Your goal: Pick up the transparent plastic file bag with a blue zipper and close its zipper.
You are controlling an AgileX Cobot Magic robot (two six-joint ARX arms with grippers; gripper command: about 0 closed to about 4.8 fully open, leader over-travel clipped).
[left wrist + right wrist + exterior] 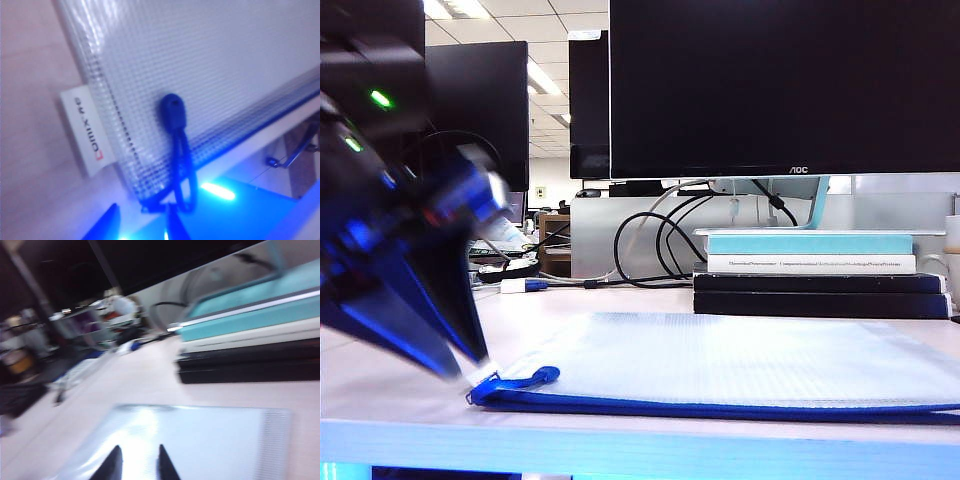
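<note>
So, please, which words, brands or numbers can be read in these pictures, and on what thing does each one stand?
"AOC": on the lower bezel of the monitor, exterior view.
"Comix", as best it reads, turned on its side: on the white tag at the file bag corner, left wrist view; its smaller print is too blurred.
Spine of the white book in the stack: a printed line, too small to read.
Right wrist view: no readable text.
</note>
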